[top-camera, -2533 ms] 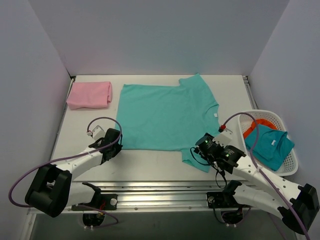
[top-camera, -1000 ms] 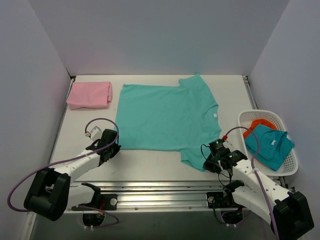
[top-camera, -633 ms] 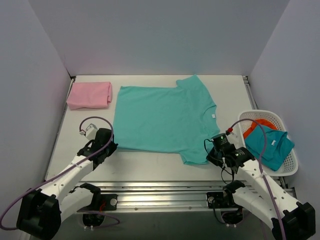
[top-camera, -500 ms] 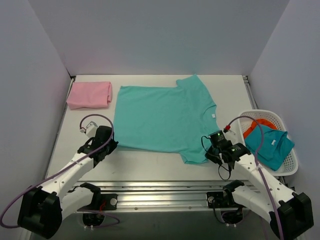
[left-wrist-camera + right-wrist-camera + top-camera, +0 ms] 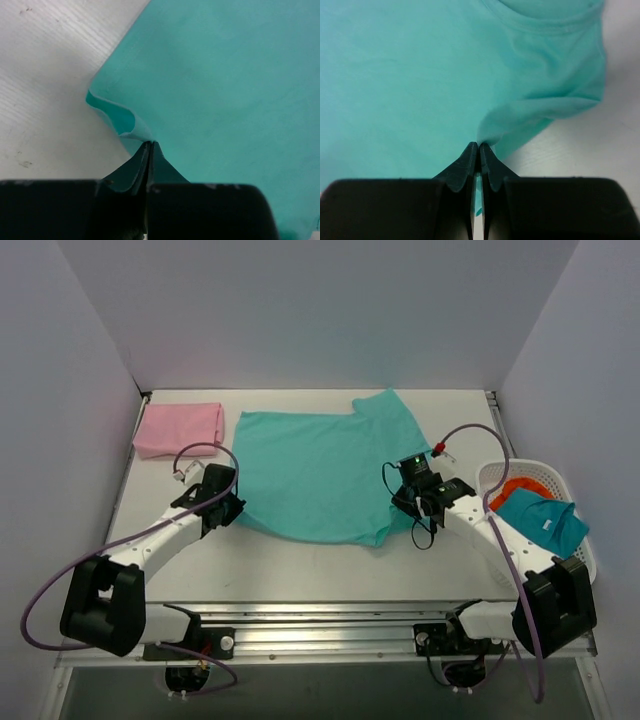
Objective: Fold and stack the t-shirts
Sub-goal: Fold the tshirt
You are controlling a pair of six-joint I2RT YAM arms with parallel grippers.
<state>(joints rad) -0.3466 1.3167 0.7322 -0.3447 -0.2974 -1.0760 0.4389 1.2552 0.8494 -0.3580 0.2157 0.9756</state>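
The white table carried a light turquoise-green cloth t-shirt spread across the centre of the frame. A white plastic laundry basket holding more cloth sat at the right edge. A folded pale pink t-shirt lay at the upper left. The left claw was clenched on the green tee's lower-left corner, and the right claw was pinching its lower-right edge beside the sleeve.

The white table carries a spread turquoise tee and a folded pink tee.
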